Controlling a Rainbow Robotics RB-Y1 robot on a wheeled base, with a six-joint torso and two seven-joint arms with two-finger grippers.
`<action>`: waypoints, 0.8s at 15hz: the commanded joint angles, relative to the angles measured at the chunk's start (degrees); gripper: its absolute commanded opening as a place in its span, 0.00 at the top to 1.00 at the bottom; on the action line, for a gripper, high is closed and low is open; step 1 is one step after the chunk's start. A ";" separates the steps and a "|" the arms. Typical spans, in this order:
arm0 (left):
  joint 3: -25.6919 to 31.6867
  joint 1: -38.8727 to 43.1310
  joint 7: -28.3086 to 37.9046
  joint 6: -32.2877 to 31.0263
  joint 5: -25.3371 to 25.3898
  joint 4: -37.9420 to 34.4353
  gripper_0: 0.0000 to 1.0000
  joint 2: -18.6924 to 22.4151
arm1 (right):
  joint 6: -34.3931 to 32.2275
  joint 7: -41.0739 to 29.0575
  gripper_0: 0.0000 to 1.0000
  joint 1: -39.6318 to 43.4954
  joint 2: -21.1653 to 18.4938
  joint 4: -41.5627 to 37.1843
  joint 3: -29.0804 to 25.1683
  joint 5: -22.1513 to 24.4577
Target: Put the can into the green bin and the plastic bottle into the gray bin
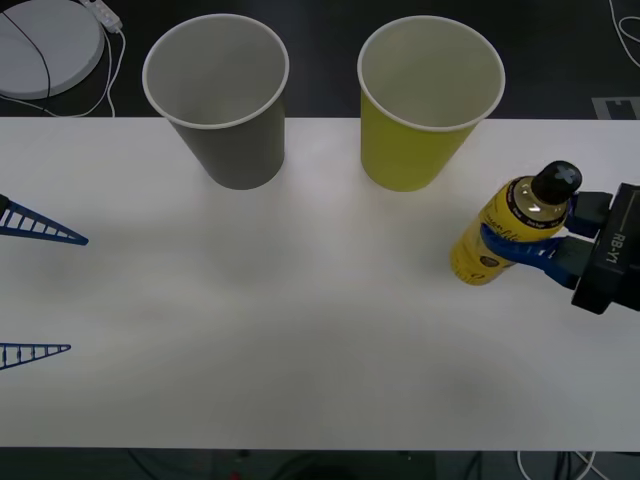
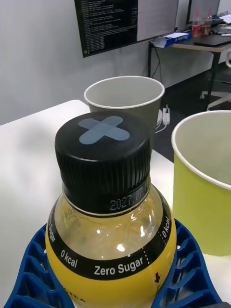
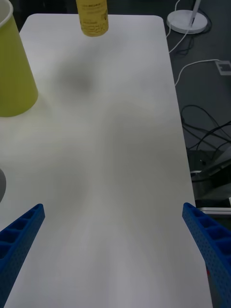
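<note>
Front view: the right pincer [image 1: 545, 243] is closed around the plastic bottle [image 1: 510, 232], its blue ribbed fingers clasping the yellow-labelled body below the shoulder. The bottle is held in the air near the desk's [image 1: 300, 330] right edge, just beside the green bin [image 1: 425, 105] and well apart from the gray bin [image 1: 220, 100]. Its base is clear of the desk.

Handling, as a judgement:
- The bottle appears full of liquid, so it is likely moderately heavy for its size.
- The smooth label may slip; the rounded body is the correct hold, not the black cap [image 2: 103, 159].
- The paper bins are light and will tip if struck on the rim.

Clearance: to reach the gray bin the bottle must pass the green bin, whose rim stands above the cap in the right wrist view. Lift above both rims before traversing. Open desk lies in front of the 2 bins.

The left pincer [image 1: 45, 295] is open, waiting at the desk's left edge.
</note>
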 commanded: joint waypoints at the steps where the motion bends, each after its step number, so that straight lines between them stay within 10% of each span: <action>1: 0.00 0.00 0.00 0.00 0.00 0.00 0.00 0.00 | 0.00 -8.04 1.00 0.00 0.00 -2.97 -1.29 6.57; 12: 0.00 0.00 0.00 0.00 0.00 0.00 0.00 0.00 | -1.23 -49.26 1.00 -3.51 -0.79 -14.92 -5.24 33.72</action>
